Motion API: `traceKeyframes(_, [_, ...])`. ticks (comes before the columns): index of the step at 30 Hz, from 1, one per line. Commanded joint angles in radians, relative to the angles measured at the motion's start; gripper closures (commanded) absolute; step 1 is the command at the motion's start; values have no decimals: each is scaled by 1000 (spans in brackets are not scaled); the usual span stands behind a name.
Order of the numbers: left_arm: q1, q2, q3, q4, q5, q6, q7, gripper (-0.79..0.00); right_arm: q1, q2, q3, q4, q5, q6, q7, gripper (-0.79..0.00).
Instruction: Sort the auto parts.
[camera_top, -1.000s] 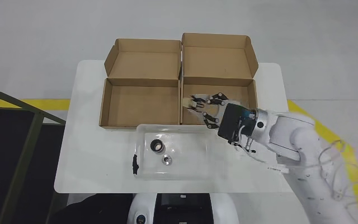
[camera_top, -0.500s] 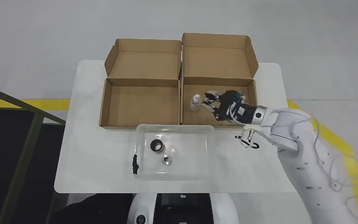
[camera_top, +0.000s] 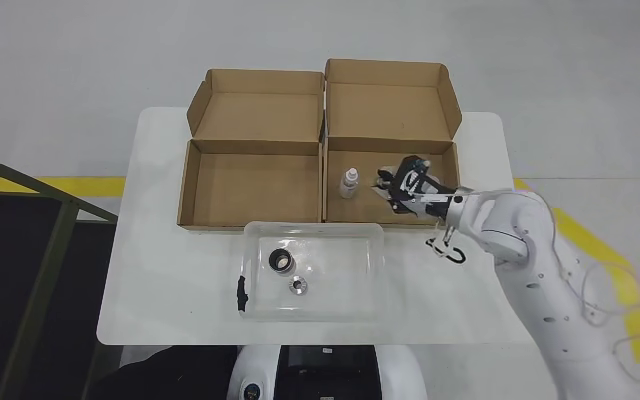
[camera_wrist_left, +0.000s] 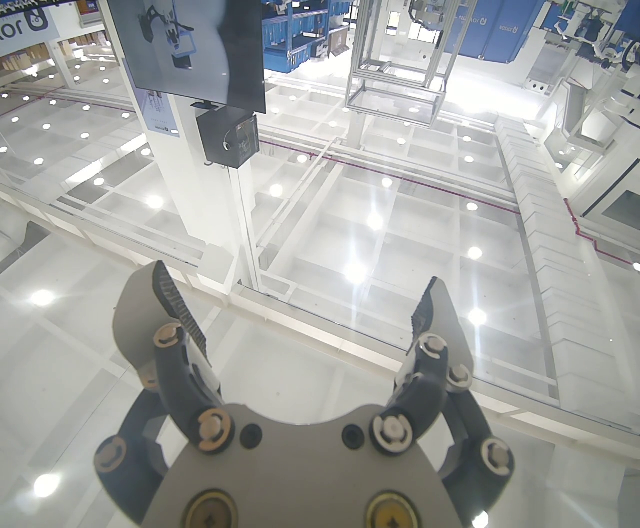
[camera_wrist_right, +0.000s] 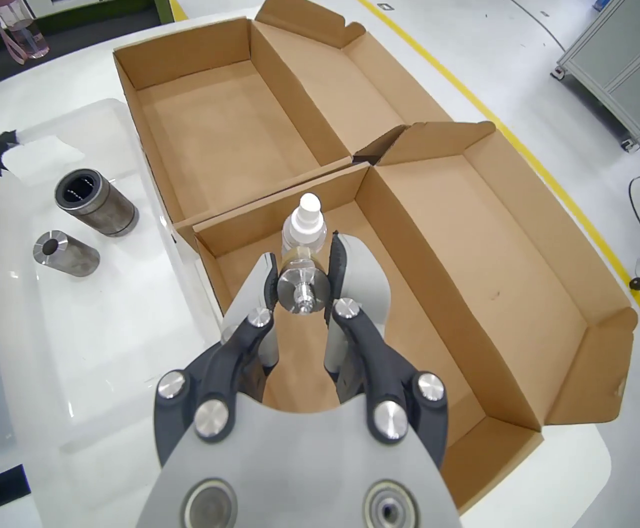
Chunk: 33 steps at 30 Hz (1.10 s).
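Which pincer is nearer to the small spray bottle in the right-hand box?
Right. The right pincer, shut on a metal part, hangs over that box close beside the spray bottle; the left pincer, open, points up at the ceiling, well away.

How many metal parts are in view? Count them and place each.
3. Two sit in the clear tray: a larger dark-bored sleeve and a smaller cylinder beside it. The third part is clamped in the right gripper over the right box. None seems hidden.
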Motion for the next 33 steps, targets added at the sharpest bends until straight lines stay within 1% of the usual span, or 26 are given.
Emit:
traceKeyframes(1, [0,0,0,0,0,0,0,-785,14,-1,-16,18,1,-2,22,0])
traceKeyframes(5, [0,0,0,0,0,0,0,-785,59,-8,-63,71,4,-1,77,0])
traceKeyframes(14, [0,0,0,0,0,0,0,-785,178,-31,-167,236,22,8,133,0])
traceKeyframes(23, [0,0,0,0,0,0,0,-785,261,-57,-254,366,25,28,148,0])
traceKeyframes(29, [0,0,0,0,0,0,0,-785,298,-67,-284,408,14,44,158,0])
traceKeyframes(30, [0,0,0,0,0,0,0,-785,301,-68,-287,410,12,47,162,-31])
traceKeyframes(31, [0,0,0,0,0,0,0,-785,306,-69,-290,412,11,47,165,-86])
traceKeyframes(33, [0,0,0,0,0,0,0,-785,314,-72,-299,419,8,52,173,-120])
